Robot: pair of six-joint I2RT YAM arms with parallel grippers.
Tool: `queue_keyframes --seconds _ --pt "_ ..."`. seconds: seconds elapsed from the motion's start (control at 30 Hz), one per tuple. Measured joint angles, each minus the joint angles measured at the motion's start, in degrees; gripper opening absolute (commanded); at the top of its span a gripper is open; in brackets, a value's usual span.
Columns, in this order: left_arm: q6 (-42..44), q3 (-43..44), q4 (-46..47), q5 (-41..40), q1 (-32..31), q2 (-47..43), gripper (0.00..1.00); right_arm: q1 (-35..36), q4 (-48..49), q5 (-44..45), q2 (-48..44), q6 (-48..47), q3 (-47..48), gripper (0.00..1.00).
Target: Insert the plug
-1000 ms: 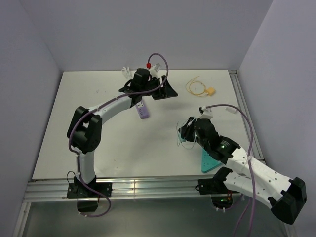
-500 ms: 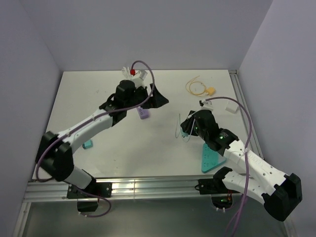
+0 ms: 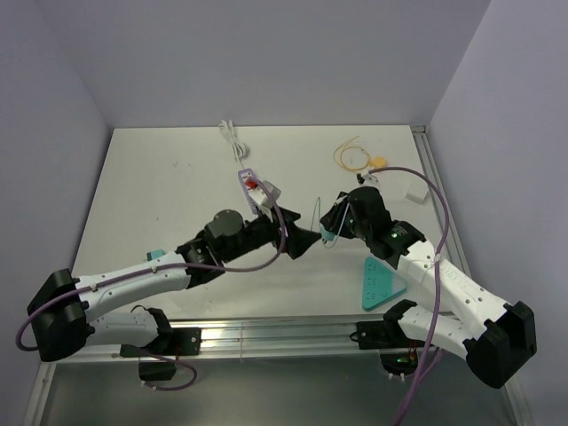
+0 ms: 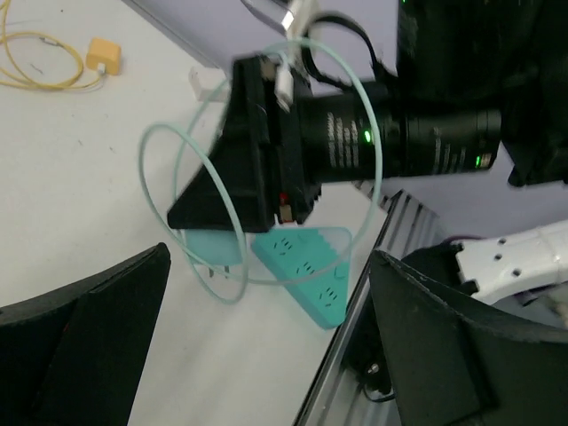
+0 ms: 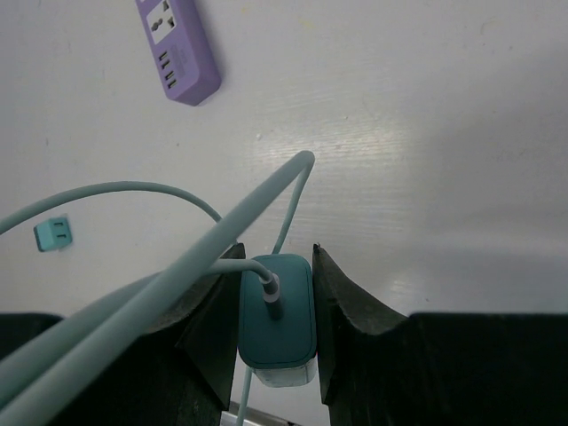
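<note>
The left hand (image 4: pixel 271 266), wide open and empty, had swung from the purple strip (image 5: pixel 177 49) toward the right hand (image 5: pixel 273 266) gripping the teal plug.

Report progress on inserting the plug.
Done: the plug is grasped. The plug is held above the table, in no socket. In hand: the right pincer is shut on a teal block with a teal cord, the plug; the left pincer is open and empty. Left: probably carry the plug to the purple power strip, push it in.
</note>
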Motion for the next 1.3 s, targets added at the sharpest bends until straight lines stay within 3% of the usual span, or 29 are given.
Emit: queue_keyframes --seconds 0.17,0.37,0.77,0.87,0.9,0.97,1.0,1.07,1.1,1.3 --pt "7.21 -1.88 3.04 -11.08 -9.79 1.29 1.0 0.0 -0.02 -2.16 -0.02 1.4 0.0 0.0" --pt "13.75 -2.25 7.85 -20.37 -16.81 2.8 1.0 0.0 -0.02 -3.13 -0.31 1.88 0.0 0.0" --pt "20.98 1.66 7.96 -36.46 -21.9 13.09 1.0 -0.02 0.07 -4.94 -2.43 2.51 -0.04 0.0" --pt "21.24 2.73 7.78 -39.21 -21.94 13.66 0.91 -0.02 0.02 -5.18 -3.17 2.47 -0.13 0.0" --pt "21.33 2.73 7.82 -39.91 -21.92 13.6 0.76 -0.02 0.02 -5.22 -3.5 2.43 -0.15 0.0" --pt "20.9 2.73 7.52 -40.44 -21.77 13.57 0.56 -0.02 0.02 -5.4 -4.35 2.21 -0.26 0.0" --pt "20.63 2.73 7.06 -40.48 -21.49 13.51 0.38 -0.02 0.07 -5.46 -4.72 2.01 -0.44 0.0" --pt "19.87 2.78 5.84 -40.28 -20.5 13.31 0.21 -0.02 0.11 -5.86 -5.75 1.49 -1.14 0.0" --pt "19.56 2.78 5.14 -40.11 -19.78 13.16 0.02 -0.02 0.02 -6.12 -6.14 1.22 -1.51 0.0" --pt "17.84 2.78 2.8 -38.58 -13.97 10.91 0.0 -0.02 -0.76 -9.73 -7.67 -1.51 -3.17 0.0"
